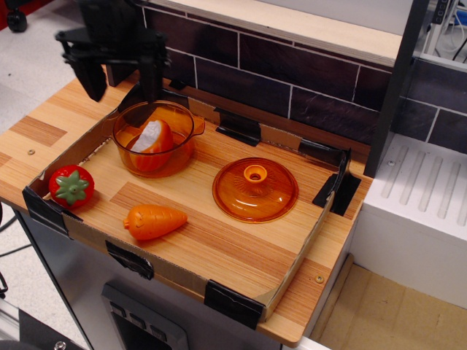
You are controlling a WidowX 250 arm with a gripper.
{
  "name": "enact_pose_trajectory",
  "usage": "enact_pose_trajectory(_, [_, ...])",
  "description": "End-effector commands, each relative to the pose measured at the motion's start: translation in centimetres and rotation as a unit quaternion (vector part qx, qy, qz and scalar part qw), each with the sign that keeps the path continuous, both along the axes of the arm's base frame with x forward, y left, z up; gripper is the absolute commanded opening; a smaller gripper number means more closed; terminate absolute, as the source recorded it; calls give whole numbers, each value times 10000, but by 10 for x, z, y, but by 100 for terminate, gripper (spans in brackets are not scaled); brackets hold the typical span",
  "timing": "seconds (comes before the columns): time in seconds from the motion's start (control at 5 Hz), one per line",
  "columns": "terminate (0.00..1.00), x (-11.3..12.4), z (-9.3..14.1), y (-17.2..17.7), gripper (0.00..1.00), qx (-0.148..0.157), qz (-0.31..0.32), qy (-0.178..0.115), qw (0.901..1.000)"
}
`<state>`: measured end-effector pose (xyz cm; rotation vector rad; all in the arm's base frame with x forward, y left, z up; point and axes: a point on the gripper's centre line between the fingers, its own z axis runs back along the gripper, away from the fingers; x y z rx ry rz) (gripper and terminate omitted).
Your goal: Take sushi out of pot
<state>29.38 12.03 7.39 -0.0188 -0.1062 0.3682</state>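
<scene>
The sushi (pixel 154 138), white rice half and orange salmon half, lies tilted inside the transparent orange pot (pixel 128 155) at the back left of the tray. My black gripper (pixel 122 80) hangs above and a little behind-left of the pot. Its two fingers (pixel 93 79) stand wide apart with nothing between them. It does not touch the pot or the sushi.
A flat orange lid with a knob (pixel 255 189) lies in the tray's right part. An orange toy carrot (pixel 154 221) and a red tomato (pixel 71 185) lie at the front left. The cardboard tray wall (pixel 292 273) rims the board. A dark tiled wall (pixel 292 80) stands behind.
</scene>
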Motion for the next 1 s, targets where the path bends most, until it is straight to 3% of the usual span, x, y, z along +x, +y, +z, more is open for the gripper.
enact_pose_trajectory(0.0, [0,17,-1,2,100,140,153,-165,9996])
enact_pose_trajectory(0.8, [0,16,-31,-5,100,106,378,45,9992])
